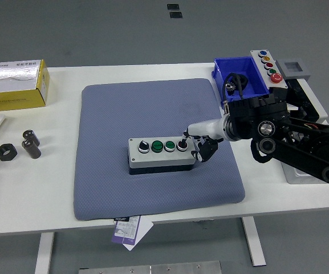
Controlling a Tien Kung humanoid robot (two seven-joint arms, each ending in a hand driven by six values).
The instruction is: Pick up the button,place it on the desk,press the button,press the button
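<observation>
A grey button box (161,154) with a black selector knob, two green buttons and a red button lies on the blue-grey mat (153,114). My right hand (198,145) reaches in from the right. Its index fingertip (183,137) rests on the rightmost button and hides its red cap. The other fingers (206,150) are curled at the box's right end. The hand holds nothing. My left arm is out of view.
A blue bin (241,80) with black parts and a second button panel (268,65) stand at the back right. A yellow box (15,84) and black nuts and cylinders (21,145) lie at the left. A grey plate (309,171) lies under my right arm.
</observation>
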